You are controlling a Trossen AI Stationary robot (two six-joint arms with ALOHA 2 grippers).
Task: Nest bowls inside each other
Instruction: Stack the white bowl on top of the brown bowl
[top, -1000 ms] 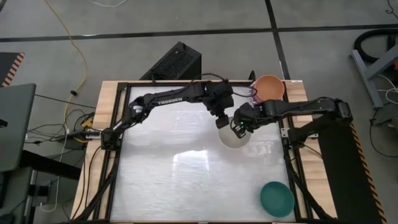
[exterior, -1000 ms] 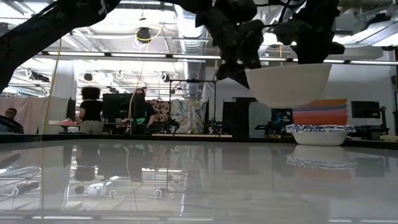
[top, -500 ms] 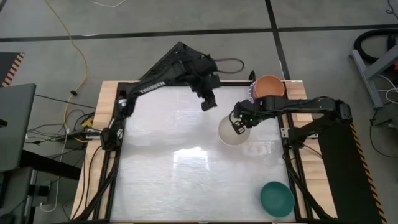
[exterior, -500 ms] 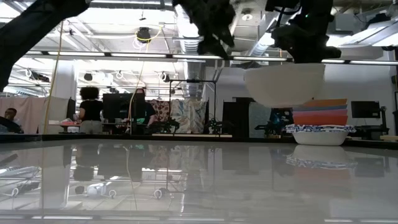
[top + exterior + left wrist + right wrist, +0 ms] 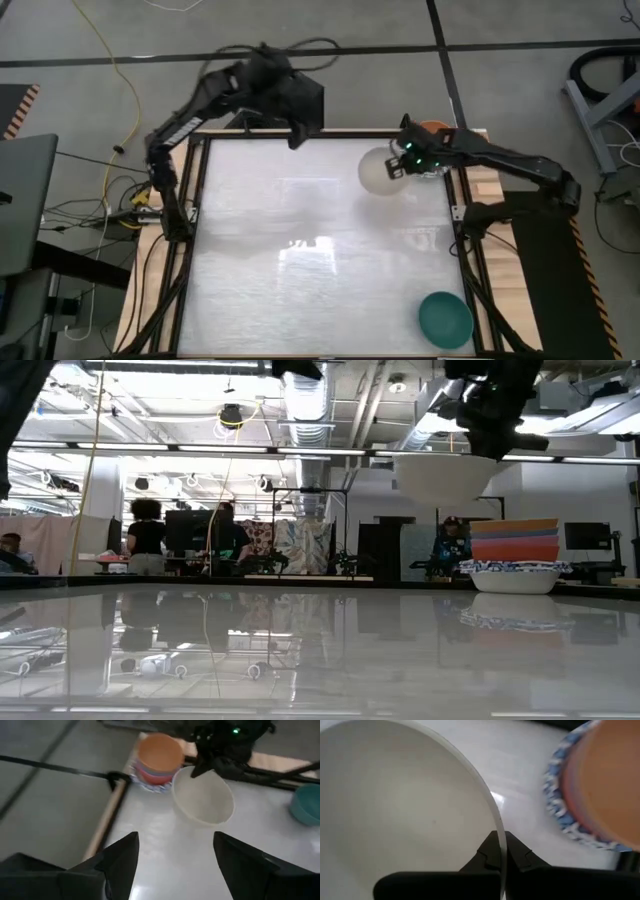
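Our right tool (image 5: 499, 851) pinches the rim of the cream bowl (image 5: 383, 172), holding it up over the bench (image 5: 300, 260) beside the bowl stack (image 5: 514, 555). Our left tool (image 5: 175, 855) rises, fingers apart, at the far edge.

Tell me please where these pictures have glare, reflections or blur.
High view: a bright glare patch on the table, and the left arm is smeared by motion. Low view: the glossy tabletop mirrors the room, and ceiling lights glare behind the cream bowl. Right wrist view: the stack of bowls is out of focus.
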